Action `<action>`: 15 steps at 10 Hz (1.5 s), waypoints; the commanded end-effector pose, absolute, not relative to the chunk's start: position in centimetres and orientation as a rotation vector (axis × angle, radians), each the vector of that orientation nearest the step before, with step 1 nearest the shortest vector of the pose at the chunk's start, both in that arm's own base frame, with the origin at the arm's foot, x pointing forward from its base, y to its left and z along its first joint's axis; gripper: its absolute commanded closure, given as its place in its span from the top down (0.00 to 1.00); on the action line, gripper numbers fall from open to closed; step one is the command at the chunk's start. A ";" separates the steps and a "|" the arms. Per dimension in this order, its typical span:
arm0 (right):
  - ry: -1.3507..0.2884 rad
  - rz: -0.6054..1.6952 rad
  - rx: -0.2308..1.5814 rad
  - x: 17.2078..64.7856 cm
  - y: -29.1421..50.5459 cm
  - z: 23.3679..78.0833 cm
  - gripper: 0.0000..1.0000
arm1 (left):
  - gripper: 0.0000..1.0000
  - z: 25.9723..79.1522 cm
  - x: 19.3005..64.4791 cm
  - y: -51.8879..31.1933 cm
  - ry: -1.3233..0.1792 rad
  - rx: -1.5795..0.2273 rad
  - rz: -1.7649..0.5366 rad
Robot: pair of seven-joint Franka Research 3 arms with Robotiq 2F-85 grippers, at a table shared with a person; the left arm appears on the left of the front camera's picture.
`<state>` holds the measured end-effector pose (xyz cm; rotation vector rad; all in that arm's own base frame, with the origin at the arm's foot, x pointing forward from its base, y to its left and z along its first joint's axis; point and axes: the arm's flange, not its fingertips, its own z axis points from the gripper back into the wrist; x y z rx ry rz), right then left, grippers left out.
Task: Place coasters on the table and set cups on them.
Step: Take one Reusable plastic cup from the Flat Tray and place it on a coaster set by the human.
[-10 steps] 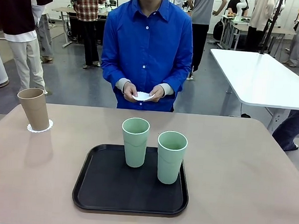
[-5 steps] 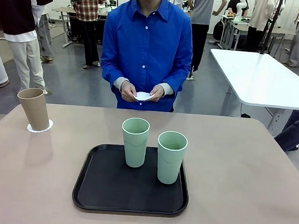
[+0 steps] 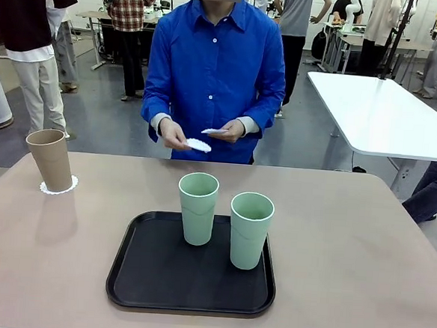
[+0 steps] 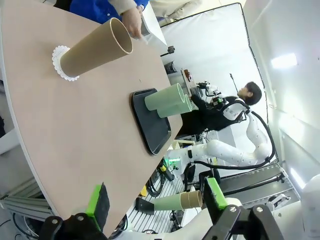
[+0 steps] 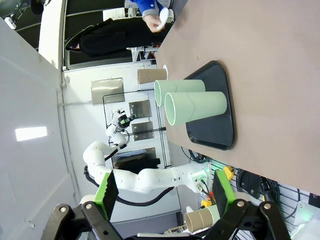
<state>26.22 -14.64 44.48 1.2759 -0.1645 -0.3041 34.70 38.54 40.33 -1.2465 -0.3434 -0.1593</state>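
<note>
A tan cup (image 3: 50,159) stands on a white coaster (image 3: 58,189) at the table's (image 3: 362,249) far left. Two mint green cups (image 3: 197,207) (image 3: 250,230) stand upright on a black tray (image 3: 158,276) in the middle. Across the table, a person in a blue shirt holds one coaster (image 3: 198,144) out in one hand and another coaster (image 3: 215,131) in the other hand. My left gripper (image 4: 156,200) is open and off the table's edge, facing the tan cup (image 4: 97,47) and the tray (image 4: 150,122). My right gripper (image 5: 165,191) is open too, away from the green cups (image 5: 195,107).
A white glossy table (image 3: 387,116) stands behind at the right. Other people stand farther back in the room. Bare tabletop lies to the left and right of the tray.
The person's hands have drawn apart: one hand now holds a single coaster out lower and toward picture left, the other keeps a coaster. Cups and tray have not moved.
</note>
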 end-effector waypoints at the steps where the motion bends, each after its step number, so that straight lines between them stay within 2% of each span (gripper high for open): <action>1: -0.174 -0.297 1.296 26.3 -14.5 44.6 1.00 | 1.00 40.3 34.5 38.6 -0.342 -1.244 -0.153; 15: -0.174 -0.297 1.296 26.3 -14.5 44.6 1.00 | 1.00 40.3 34.5 38.6 -0.342 -1.244 -0.153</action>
